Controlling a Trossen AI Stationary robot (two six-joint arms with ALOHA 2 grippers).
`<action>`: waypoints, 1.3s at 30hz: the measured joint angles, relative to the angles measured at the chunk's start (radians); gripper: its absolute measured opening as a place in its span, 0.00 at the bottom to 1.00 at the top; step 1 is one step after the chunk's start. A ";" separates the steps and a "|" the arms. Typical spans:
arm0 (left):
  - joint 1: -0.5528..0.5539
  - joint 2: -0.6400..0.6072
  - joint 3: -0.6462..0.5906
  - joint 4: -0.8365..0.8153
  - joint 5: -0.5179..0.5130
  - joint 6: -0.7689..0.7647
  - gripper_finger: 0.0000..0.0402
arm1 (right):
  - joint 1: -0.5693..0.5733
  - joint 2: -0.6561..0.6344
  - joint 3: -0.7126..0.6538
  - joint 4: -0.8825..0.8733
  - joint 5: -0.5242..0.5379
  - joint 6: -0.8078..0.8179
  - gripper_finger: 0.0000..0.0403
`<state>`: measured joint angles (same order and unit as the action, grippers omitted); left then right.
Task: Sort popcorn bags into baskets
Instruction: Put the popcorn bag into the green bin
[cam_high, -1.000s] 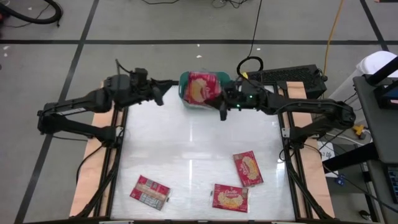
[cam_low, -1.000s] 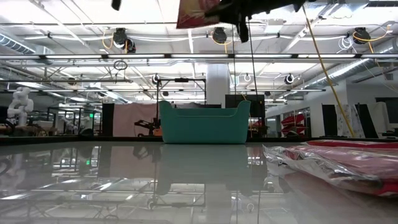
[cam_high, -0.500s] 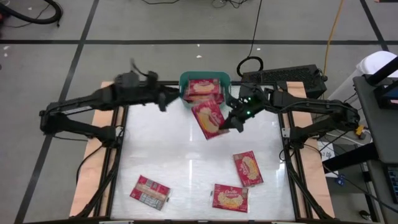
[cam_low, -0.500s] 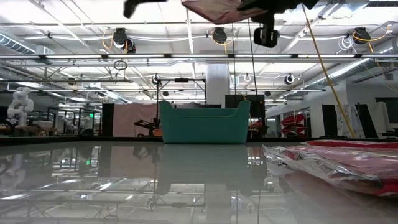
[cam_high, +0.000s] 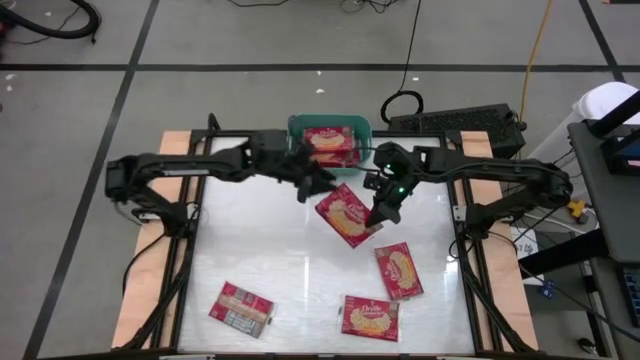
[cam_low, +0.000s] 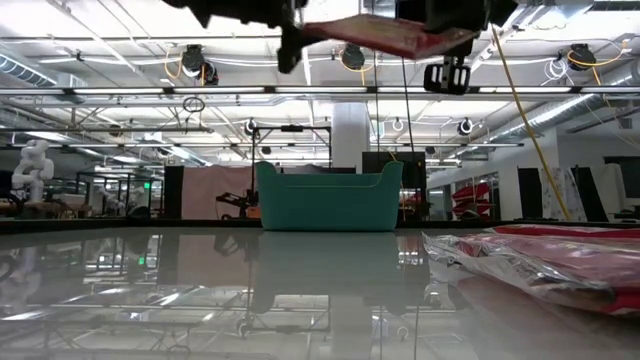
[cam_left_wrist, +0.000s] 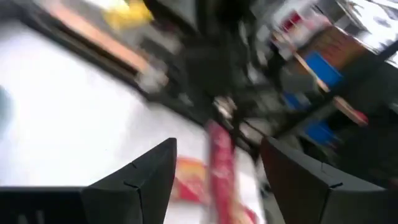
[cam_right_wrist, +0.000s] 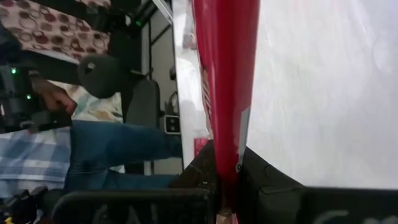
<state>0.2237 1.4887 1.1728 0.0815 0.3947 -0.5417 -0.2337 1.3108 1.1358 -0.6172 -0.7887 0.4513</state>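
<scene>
holding a bag (cam_high: 347, 216) by its edge, your right gripper (cam_high: 379, 212) hangs above the tabletop's middle, a little in from the far edge; the right wrist view shows its fingers clamped on the packet, seen edge-on. a second ago this same bag was over the basket (cam_high: 296, 130) at the far edge; it has since been carried back out over the table, away from the tub, with no release. your left gripper (cam_high: 312, 181) has meanwhile swung in from the left side and now sits just beside the bag's far-left corner, fingers apart, as the left wrist view shows, with the red packet between and beyond them. judged from this, a handover or regrip is being set up rather than a drop, so the bag is not yet sorted. at least two bags already lie in the basket. three more wait near the front edge: one (cam_high: 241, 308) toward the front-left, one (cam_high: 370, 318) at front-centre, one (cam_high: 398, 270) right of centre. watch that the left fingers close on the bag before the right lets go.
</scene>
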 joint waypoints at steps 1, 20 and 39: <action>-0.001 0.020 0.000 0.002 0.041 -0.015 0.59 | 0.000 0.005 0.000 -0.008 0.002 -0.009 0.02; 0.009 0.116 -0.001 0.108 0.082 0.065 0.06 | -0.011 0.001 0.000 -0.019 0.214 -0.042 0.10; 0.242 0.060 -0.001 0.182 -0.086 -0.011 0.04 | -0.147 -0.241 -0.023 -0.318 0.583 -0.101 0.47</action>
<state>0.4656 1.5482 1.1721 0.2639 0.3090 -0.5523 -0.3811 1.0698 1.1125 -0.9354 -0.2058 0.3504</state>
